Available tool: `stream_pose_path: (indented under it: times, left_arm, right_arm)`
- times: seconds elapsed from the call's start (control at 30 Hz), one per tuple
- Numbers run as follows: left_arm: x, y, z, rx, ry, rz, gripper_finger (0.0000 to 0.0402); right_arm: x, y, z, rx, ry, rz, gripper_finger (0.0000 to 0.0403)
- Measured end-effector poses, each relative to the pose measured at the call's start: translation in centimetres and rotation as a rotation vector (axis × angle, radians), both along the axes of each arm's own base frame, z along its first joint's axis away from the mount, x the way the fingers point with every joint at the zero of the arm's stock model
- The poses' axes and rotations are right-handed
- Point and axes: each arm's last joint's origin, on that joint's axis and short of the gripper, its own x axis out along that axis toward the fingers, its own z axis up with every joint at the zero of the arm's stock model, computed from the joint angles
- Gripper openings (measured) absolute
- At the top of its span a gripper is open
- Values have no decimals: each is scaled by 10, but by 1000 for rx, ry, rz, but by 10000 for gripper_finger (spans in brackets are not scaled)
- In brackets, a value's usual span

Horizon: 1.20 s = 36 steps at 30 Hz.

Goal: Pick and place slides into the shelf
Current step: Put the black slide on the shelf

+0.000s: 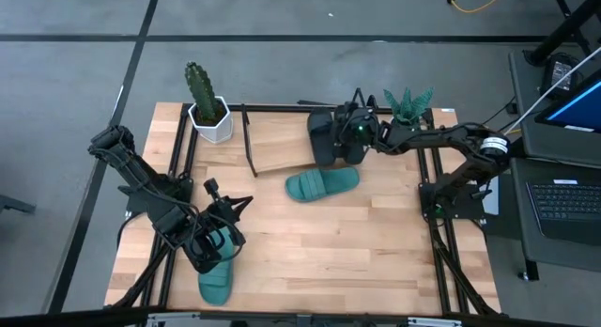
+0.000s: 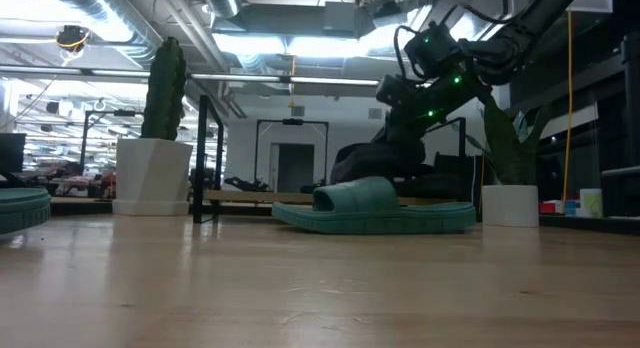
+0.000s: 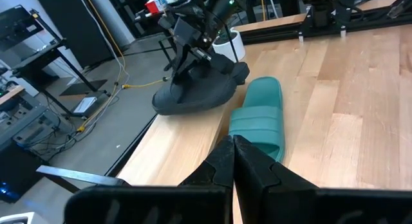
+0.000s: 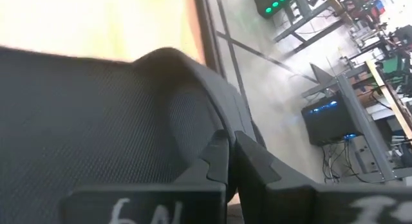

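The shelf's light-wood board [image 1: 274, 147] lies at the table's far side in its black wire frame. Two black slides [image 1: 331, 139] sit at its right end, and my right gripper [image 1: 355, 130] is shut on one of them [image 3: 193, 95]. One teal slide [image 1: 322, 184] lies flat on the table just in front of the shelf. The other teal slide [image 1: 216, 280] lies near the table's near-left corner. My left gripper [image 3: 233, 153] hovers above and beyond it, shut and holding nothing. My right gripper pinches the black slide by its raised side rim [image 4: 237, 124], coming from above and slanting down from the table's right. In the low view the slide [image 2: 368, 160] sits tilted under the fingers, one end up and its lower part on the shelf.
A cactus in a white pot [image 1: 208, 113] stands at the shelf's left end and a leafy plant in a white pot [image 1: 409, 105] at its right end. Bare wood lies between the two teal slides. A laptop [image 1: 565, 200] sits off the table's right side.
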Motion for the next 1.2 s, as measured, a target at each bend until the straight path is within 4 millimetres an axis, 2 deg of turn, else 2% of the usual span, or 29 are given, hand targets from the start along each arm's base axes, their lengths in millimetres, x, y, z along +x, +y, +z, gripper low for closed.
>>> stream_pose_path:
  times: [0.2,0.47,1.2]
  left_arm:
    - [1,0,0,-4,-2,2,0]
    - [4,5,0,-11,10,21,0]
    - [8,10,-1,-25,30,38,0]
  right_arm:
    - [5,-3,-9,-25,13,10,13]
    - [3,-6,-10,-85,57,-17,13]
    - [2,-6,-13,-66,80,-25,13]
